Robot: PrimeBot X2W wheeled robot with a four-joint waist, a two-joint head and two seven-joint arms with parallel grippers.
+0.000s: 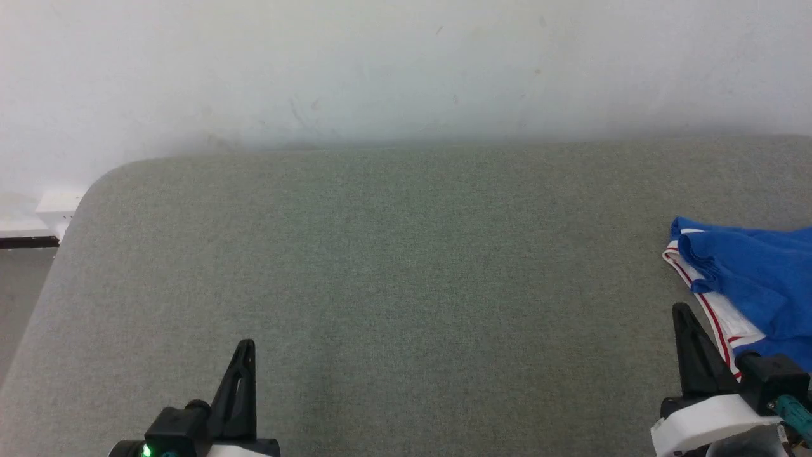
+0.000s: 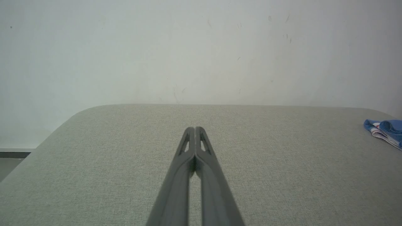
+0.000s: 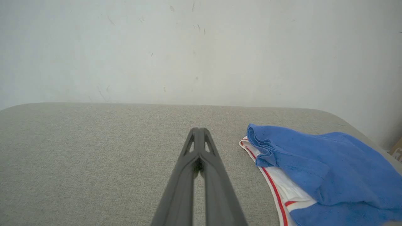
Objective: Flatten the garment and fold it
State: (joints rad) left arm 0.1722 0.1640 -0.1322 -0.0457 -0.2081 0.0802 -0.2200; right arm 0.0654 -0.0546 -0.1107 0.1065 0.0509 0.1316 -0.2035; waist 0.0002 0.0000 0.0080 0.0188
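Observation:
The garment (image 1: pixel 755 279) is a crumpled bright blue shirt with a white sleeve edged in red, lying at the right edge of the grey padded table (image 1: pixel 393 266). In the right wrist view the garment (image 3: pixel 317 169) lies just right of my right gripper (image 3: pixel 198 129), whose two dark fingers are pressed together, shut on nothing. My right gripper (image 1: pixel 680 309) stands at the lower right, close beside the white sleeve. My left gripper (image 1: pixel 246 344) is at the lower left, far from the cloth; the left wrist view shows my left gripper (image 2: pixel 194 128) shut and empty, with the garment (image 2: pixel 384 130) far right.
A pale, scuffed wall (image 1: pixel 406 70) rises directly behind the table. The table's rounded far-left corner (image 1: pixel 104 181) drops to the floor, where a white skirting with a dark strip (image 1: pixel 28 238) runs. Bare grey cloth spreads between the two grippers.

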